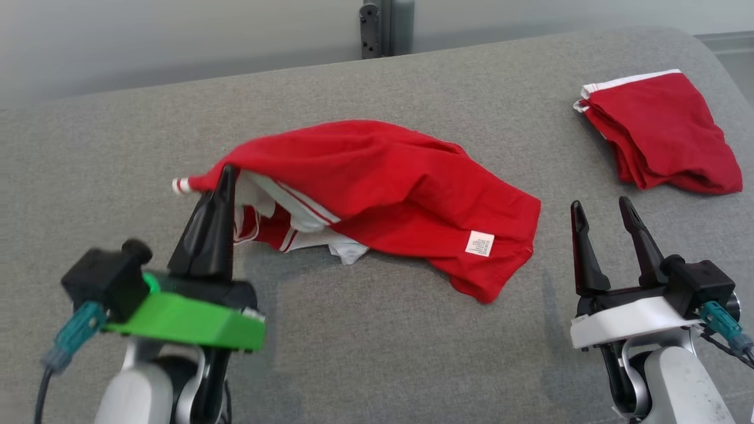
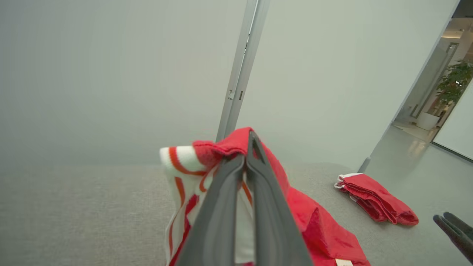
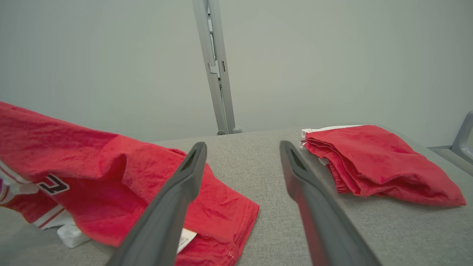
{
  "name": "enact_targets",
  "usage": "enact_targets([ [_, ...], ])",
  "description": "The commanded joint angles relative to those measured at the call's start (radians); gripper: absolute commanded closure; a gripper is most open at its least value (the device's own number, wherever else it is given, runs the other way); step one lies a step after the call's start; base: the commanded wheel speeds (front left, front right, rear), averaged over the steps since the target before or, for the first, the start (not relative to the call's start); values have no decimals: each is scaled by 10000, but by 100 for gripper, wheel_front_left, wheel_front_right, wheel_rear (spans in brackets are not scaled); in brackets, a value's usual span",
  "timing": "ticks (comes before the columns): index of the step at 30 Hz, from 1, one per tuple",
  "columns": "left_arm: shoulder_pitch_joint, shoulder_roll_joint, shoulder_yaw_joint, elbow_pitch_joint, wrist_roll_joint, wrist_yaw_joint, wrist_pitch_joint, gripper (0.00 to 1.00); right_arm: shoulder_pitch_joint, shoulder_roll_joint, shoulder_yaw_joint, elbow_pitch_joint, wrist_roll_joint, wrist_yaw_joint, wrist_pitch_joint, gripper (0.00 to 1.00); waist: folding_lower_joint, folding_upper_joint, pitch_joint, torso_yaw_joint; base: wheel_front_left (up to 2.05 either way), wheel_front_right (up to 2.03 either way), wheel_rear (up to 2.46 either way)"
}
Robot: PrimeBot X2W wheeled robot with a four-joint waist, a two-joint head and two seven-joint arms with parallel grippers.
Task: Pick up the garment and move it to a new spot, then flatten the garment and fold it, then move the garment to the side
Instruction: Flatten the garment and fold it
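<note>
A crumpled red garment (image 1: 389,182) with white and red striped trim and a white label lies on the grey padded surface (image 1: 377,353). My left gripper (image 1: 226,174) is shut on the garment's left edge and holds that end raised above the surface. In the left wrist view the fingers (image 2: 236,207) are pressed together on the red fabric (image 2: 236,146) beside the striped trim. My right gripper (image 1: 599,212) stands open to the right of the garment, apart from it, with nothing between its fingers (image 3: 177,199). The garment (image 3: 111,184) lies left of those fingers.
A second red garment (image 1: 662,132), folded with a white edge, lies at the far right of the surface; it is also in the wrist views (image 2: 375,199) (image 3: 373,162). A grey metal post (image 1: 386,26) stands behind the surface's far edge. A pale wall is beyond.
</note>
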Motion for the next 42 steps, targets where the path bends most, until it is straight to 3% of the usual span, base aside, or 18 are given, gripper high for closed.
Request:
enact_targets([
  [1, 687, 223, 112, -670, 39, 272, 292, 100, 137, -33, -83, -10, 0, -1, -32, 0, 0, 0, -172, 295, 0, 0, 0],
  [5, 2519, 349, 335, -2052, -264, 864, 1129, 100, 192, -33, -276, -17, -95, -1, -32, 0, 0, 0, -205, 560, 0, 0, 0],
  [9, 3578, 292, 595, -2035, -711, 1144, 1394, 100, 153, -33, -350, 16, -181, -1, -32, 0, 0, 0, -226, 762, 0, 0, 0],
  [18, 3283, 467, 1307, 598, -1181, 1194, 1185, 100, -23, -36, -480, 119, -393, -1, -32, 0, 0, 0, -202, 789, 0, 0, 0],
  [29, 1707, 474, 1477, 3352, -954, 1028, 33, 100, -44, -30, -1806, 124, -932, -1, -32, 0, 0, 0, -29, 328, 0, 0, 0],
  [30, 1593, 490, 1492, 3496, -891, 1024, -105, 84, -47, -31, -1898, 135, -966, -1, -32, 0, 0, 0, -18, 295, 0, 0, 0],
  [31, 1495, 500, 1509, 3634, -858, 1032, -236, 53, -42, -28, -1956, 170, -979, -1, -32, 0, 0, 0, -5, 263, 0, 0, 0],
  [32, 1415, 506, 1528, 3771, -827, 1013, -382, 0, -33, -27, -1968, 219, -974, -1, -32, 0, 0, 0, 4, 241, 0, 0, 0],
  [42, 1223, 261, 1253, 3565, -325, 1052, -1775, 0, -216, -25, -708, 1763, -749, -1, 268, 0, 0, 0, 120, 487, 0, 0, 0],
])
